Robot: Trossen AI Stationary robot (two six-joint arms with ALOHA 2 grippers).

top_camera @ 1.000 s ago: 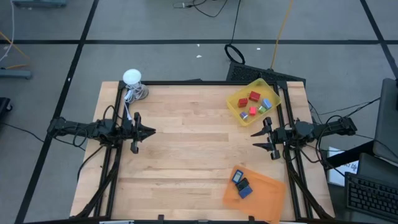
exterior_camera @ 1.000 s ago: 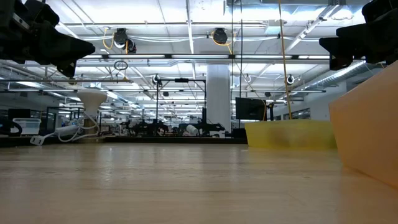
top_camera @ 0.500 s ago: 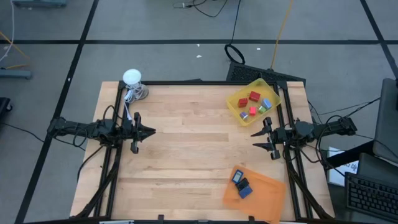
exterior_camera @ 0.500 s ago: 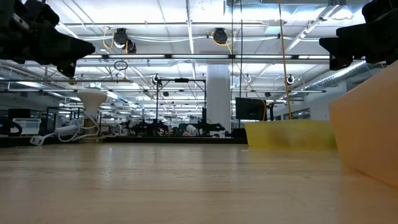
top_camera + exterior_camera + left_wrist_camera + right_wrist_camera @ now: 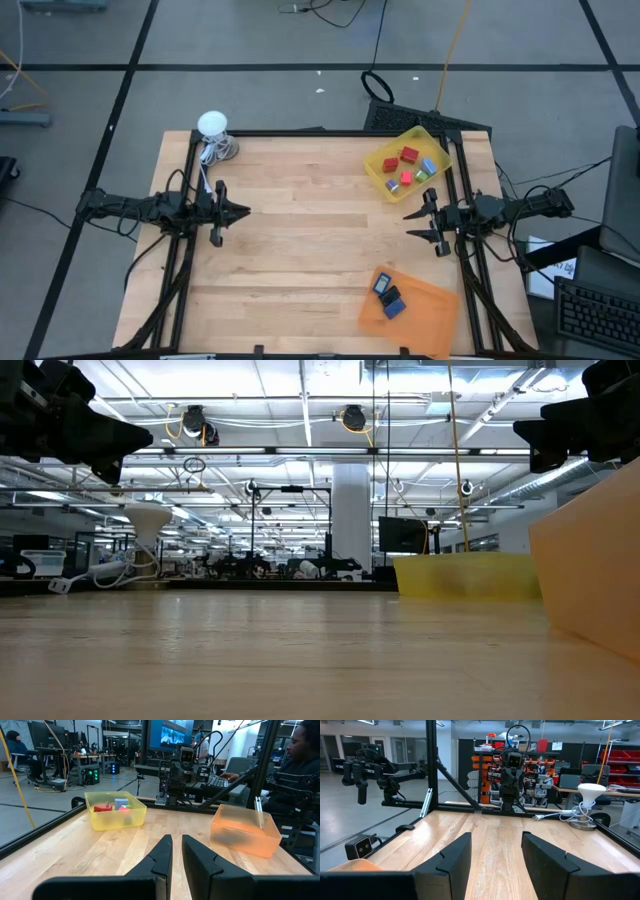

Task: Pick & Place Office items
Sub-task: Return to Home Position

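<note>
The office items are tiny blocks. Red, pink and light blue ones (image 5: 408, 166) lie in the yellow tray (image 5: 385, 180) at the far right, also seen from the left wrist (image 5: 115, 806). Dark blue and black ones (image 5: 388, 296) lie in the orange tray (image 5: 430, 315) at the near right. My left gripper (image 5: 243, 211) hovers shut at the table's left side, pointing level toward the right (image 5: 176, 855). My right gripper (image 5: 413, 225) hovers open at the right side between the two trays, pointing left, nothing between its fingers (image 5: 495, 852).
A white lamp with a cone-shaped shade and a cord (image 5: 213, 130) stands at the far left corner. Black frame rails (image 5: 190, 240) run along the table's sides. Bare wood (image 5: 310, 240) spans the middle between the grippers. A seated person (image 5: 300, 755) is beyond the right edge.
</note>
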